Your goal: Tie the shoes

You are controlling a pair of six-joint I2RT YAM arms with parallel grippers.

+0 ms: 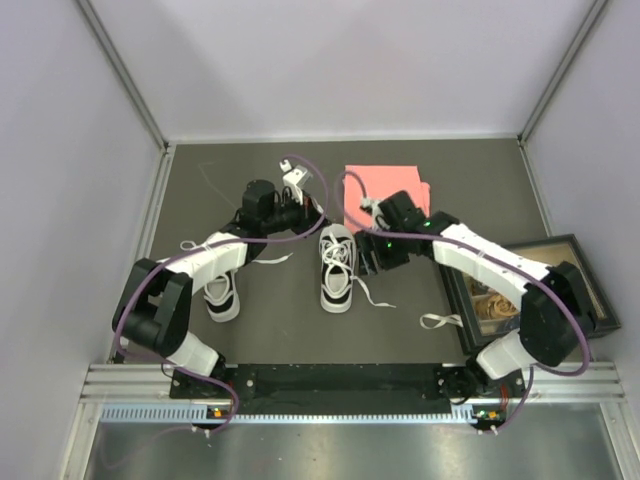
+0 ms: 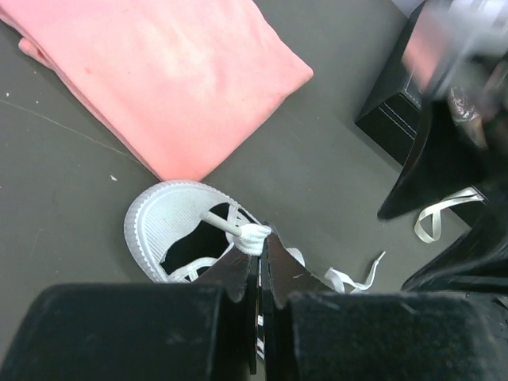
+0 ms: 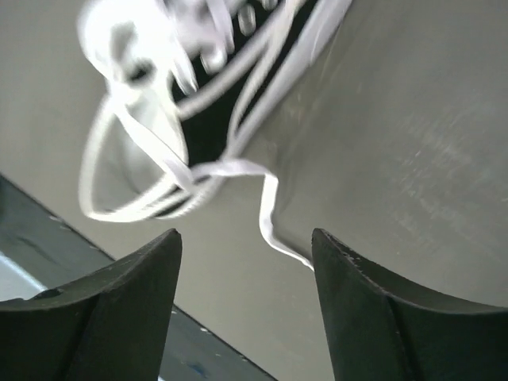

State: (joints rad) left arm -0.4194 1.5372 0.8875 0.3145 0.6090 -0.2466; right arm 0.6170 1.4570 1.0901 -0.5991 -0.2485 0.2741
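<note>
1. The centre shoe (image 1: 336,270) stands in the middle of the counter (image 1: 450,165). The second shoe (image 1: 222,297) lies nearer the left edge, partly under the left arm (image 1: 215,255).
2. The left pincer (image 2: 260,240) is pressed together, pinching a bunched bit of lace (image 2: 252,233) just above the centre shoe. The right pincer (image 3: 246,258) is spread and holds nothing.
3. The step looks like drawing the laces tight on the centre shoe. To do it well, hold the left pull gentle and in line with the lace so the light shoe does not slide or tip.
4. A loose strand (image 3: 267,226) hangs between the right fingers. Closing on it close to the shoe, rather than at its tip, should give a firmer counter-pull.
5. Only the overhead view shows both shoes, the pink cloth (image 1: 390,192) toward the far edge and the black tray (image 1: 572,262) by the right edge. It hides the pinch itself.
6. The left wrist view alone proves the pinch. The right wrist view, though blurred, alone shows the lace loop (image 3: 103,171) and the strand in reach.
</note>
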